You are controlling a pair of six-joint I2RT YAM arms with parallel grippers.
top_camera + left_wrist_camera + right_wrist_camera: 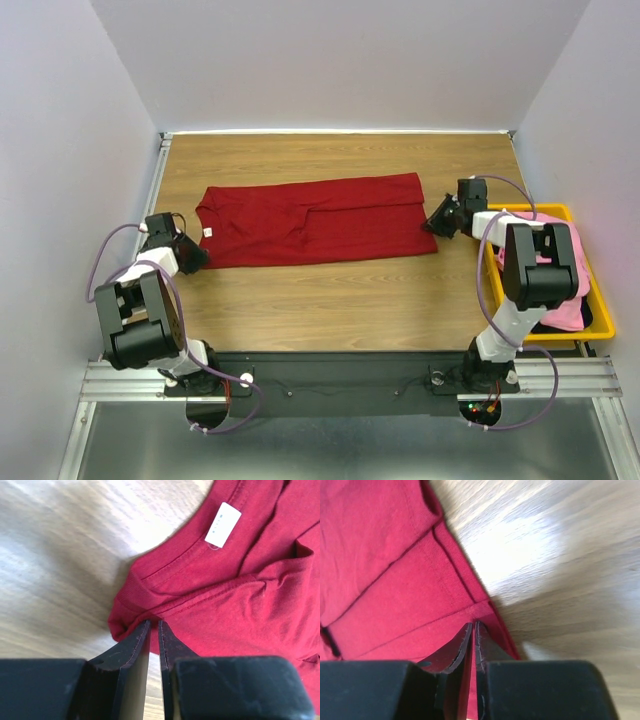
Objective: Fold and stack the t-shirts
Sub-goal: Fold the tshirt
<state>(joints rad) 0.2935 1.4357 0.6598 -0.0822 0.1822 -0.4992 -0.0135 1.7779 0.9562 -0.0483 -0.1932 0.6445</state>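
Observation:
A dark red t-shirt [315, 220] lies folded lengthwise across the middle of the wooden table, its collar and white neck label [208, 232] at the left end. My left gripper [198, 258] sits at the near left shoulder corner. In the left wrist view the cloth [235, 600] bunches between the narrow jaws of that gripper [154, 622], shut on it, with the label [223, 524] just beyond. My right gripper [432, 224] is at the right hem edge, partway up from the near corner. The right wrist view shows this gripper [473, 625] shut on the hem [420, 605].
A yellow bin [598, 300] stands at the right table edge beside the right arm, with a pink t-shirt [565, 300] and something dark [545, 325] in it. Bare wood [330, 300] runs between the shirt and the arm bases. White walls close in the sides and back.

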